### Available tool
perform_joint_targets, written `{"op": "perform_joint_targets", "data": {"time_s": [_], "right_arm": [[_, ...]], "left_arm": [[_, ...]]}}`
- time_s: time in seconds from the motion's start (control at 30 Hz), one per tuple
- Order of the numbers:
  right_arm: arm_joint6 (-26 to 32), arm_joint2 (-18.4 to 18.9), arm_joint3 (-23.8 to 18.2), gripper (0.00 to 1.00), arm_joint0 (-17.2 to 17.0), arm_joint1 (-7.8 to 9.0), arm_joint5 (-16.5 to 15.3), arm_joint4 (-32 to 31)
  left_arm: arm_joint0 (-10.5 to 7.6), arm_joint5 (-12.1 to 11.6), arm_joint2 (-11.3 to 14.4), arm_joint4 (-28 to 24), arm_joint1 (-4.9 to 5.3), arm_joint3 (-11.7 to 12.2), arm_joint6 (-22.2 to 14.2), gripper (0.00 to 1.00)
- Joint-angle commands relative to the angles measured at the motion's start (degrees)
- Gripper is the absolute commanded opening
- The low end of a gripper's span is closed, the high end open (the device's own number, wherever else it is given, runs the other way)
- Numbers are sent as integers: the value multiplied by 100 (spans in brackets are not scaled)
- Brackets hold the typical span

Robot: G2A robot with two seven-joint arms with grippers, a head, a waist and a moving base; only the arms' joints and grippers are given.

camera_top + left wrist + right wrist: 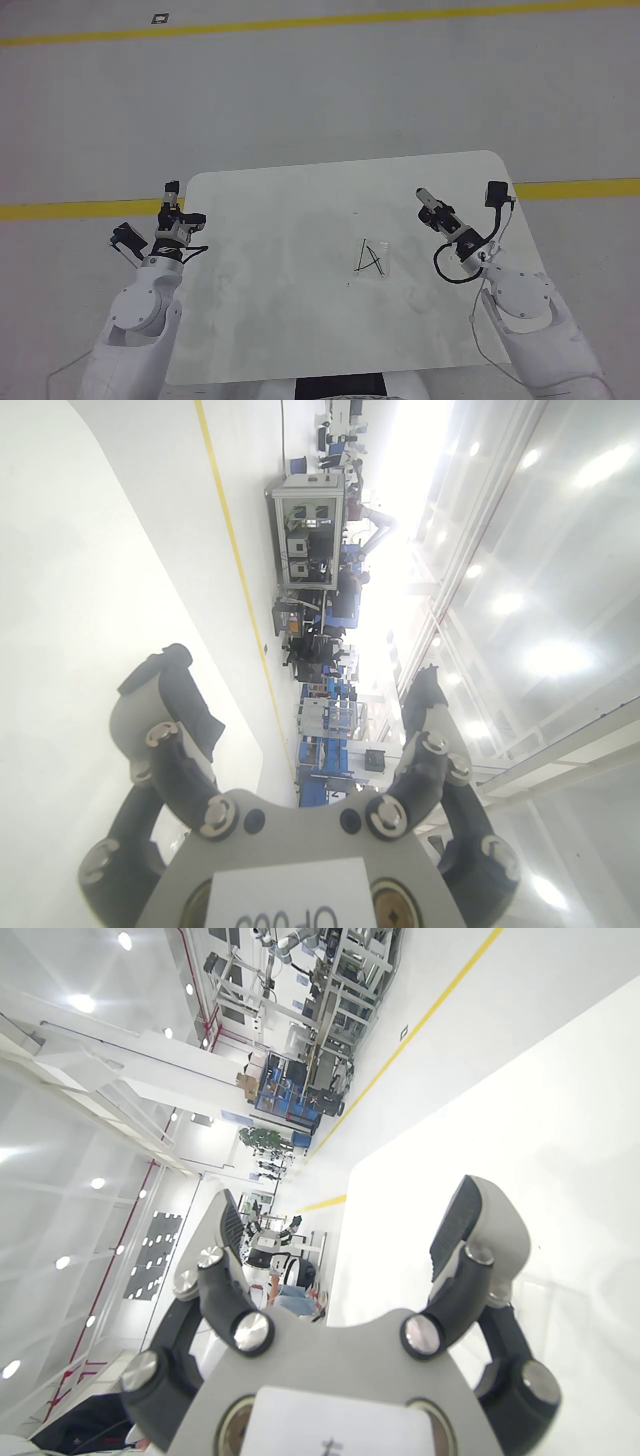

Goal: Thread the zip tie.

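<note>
Zip tie [372, 258] apart from right gripper [422, 195]

**A:** What lies in front of you?

**B:** I've got a white table [290, 200] with rounded corners, standing on a pale grey floor [300, 90].

**A:** Any marks on that floor?

**B:** Two yellow stripes. The far stripe [300, 22] crosses at my 12 o'clock. The near stripe [70, 210] shows on either side of the table, at 9 and 3 o'clock. A small dark square [160, 17] sits at 11 o'clock, just beyond the far stripe.

**A:** And farther off?

**B:** Out in the hall I see a metal cabinet [310, 535] full of equipment, blue bins [285, 1100], a potted plant [260, 1137] and bright ceiling lamps [505, 602].
</note>
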Motion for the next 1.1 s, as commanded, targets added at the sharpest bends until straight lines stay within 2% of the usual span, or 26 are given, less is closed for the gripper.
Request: {"op": "perform_joint_targets", "data": {"time_s": [0.0,0.17,0.23,0.3,0.47,0.77,0.83,0.87,1.0,1.07], "right_arm": [[-13,1,0,100,-1,-1,1,3],[-13,1,0,100,-1,-1,1,3],[242,-84,-42,100,19,19,-22,-332],[822,-253,-41,100,113,58,100,-952],[1818,-730,-113,100,244,81,578,-1401],[1866,-791,-140,100,276,78,583,-1409],[1917,-825,-120,100,296,86,622,-1606],[1988,-929,-150,100,391,93,717,-1964],[2443,-1334,-70,100,767,79,1047,-2435],[2727,-1523,10,100,1024,67,1353,-2683]], "left_arm": [[0,0,0,0,0,0,0,100],[0,0,0,0,0,0,0,100],[0,0,0,0,0,0,0,100],[0,0,0,0,0,0,0,100],[0,0,0,0,0,0,0,100],[0,0,0,0,0,0,0,100],[0,0,0,0,0,0,0,100],[0,0,0,0,0,0,0,100],[0,0,0,0,0,0,0,100],[0,0,0,0,0,0,0,100]]}}
